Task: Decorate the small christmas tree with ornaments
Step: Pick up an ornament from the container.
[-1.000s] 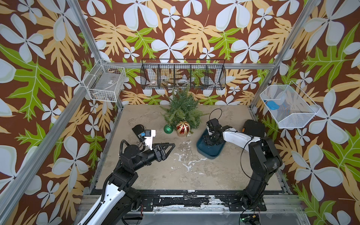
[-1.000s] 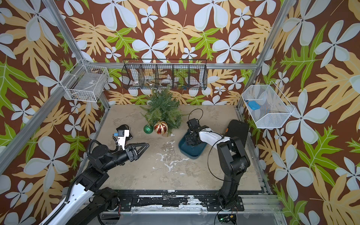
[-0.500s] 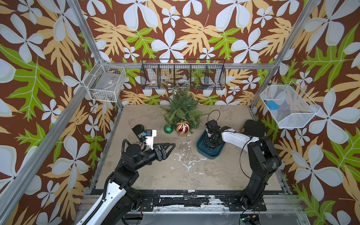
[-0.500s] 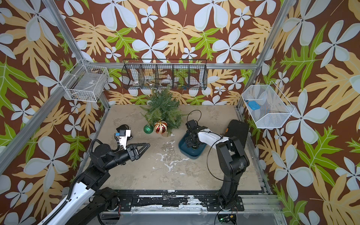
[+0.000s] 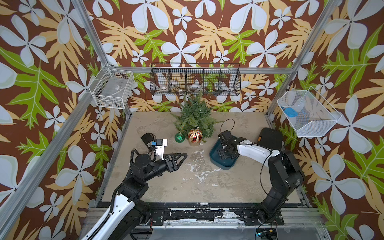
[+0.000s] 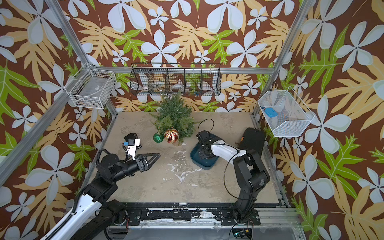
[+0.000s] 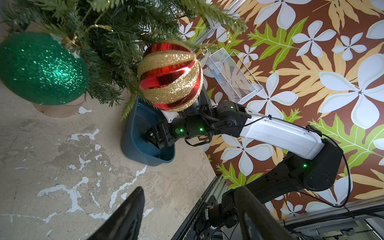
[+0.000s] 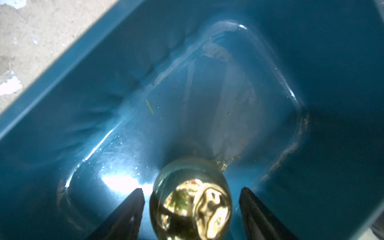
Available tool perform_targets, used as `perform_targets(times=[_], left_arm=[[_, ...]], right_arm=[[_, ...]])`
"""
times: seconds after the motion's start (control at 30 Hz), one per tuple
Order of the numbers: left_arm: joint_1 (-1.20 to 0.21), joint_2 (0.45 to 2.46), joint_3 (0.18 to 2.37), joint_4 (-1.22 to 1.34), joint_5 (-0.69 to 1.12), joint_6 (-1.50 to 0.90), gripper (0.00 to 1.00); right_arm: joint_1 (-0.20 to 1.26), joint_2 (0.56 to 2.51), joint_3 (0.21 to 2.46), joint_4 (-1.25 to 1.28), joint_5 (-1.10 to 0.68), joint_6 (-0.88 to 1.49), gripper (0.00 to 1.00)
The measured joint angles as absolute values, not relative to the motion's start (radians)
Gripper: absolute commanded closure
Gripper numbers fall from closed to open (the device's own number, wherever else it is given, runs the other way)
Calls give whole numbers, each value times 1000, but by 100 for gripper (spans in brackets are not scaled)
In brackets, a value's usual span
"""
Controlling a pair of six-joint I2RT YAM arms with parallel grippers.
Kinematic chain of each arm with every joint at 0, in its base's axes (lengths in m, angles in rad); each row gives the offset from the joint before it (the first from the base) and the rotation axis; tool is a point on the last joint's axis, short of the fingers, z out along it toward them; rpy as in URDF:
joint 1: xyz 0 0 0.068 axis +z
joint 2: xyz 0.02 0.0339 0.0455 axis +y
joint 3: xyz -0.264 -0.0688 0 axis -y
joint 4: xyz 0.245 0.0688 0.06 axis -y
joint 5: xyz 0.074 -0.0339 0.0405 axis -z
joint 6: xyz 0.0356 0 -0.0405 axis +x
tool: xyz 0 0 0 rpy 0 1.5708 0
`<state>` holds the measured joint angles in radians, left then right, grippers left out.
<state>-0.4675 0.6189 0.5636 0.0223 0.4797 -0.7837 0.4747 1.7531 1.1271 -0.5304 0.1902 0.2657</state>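
gold bauble (image 8: 191, 199) down in the blue tray (image 5: 215, 151) at 5 o'clock from the small christmas tree (image 5: 194, 116), inside the right tool (image 8: 191, 189), jaws parted with a gap on each side, gripping nothing. red striped bauble (image 5: 195, 135) and green bauble (image 5: 179, 137) on the tree's low branches at 6 and 7 o'clock. left tool (image 7: 189, 188) over the table (image 5: 158, 187) beyond them, well open, empty.

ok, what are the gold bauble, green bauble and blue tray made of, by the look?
Gold bauble: smooth mirror finish, sharp reflections; plastic or glass, can't tell.
Green bauble: glitter-coated, grainy sparkle; core hidden.
Blue tray: likely moulded plastic, glossy, rounded corners, scuffed floor.
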Motion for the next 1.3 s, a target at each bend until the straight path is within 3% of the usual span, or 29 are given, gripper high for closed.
perform_targets(times=[0.4, 0.63, 0.97, 1.3], left_arm=[[-467, 605, 561, 21, 479, -784, 28], [-467, 611, 560, 20, 479, -783, 28], [-467, 639, 629, 14, 472, -763, 28], [-467, 727, 819, 5, 429, -726, 28]], right_arm=[[482, 1785, 1131, -521, 187, 280, 40], [480, 1755, 1140, -519, 187, 280, 41], [454, 1463, 1182, -540, 138, 311, 41], [430, 1218, 1418, -562, -146, 363, 39]])
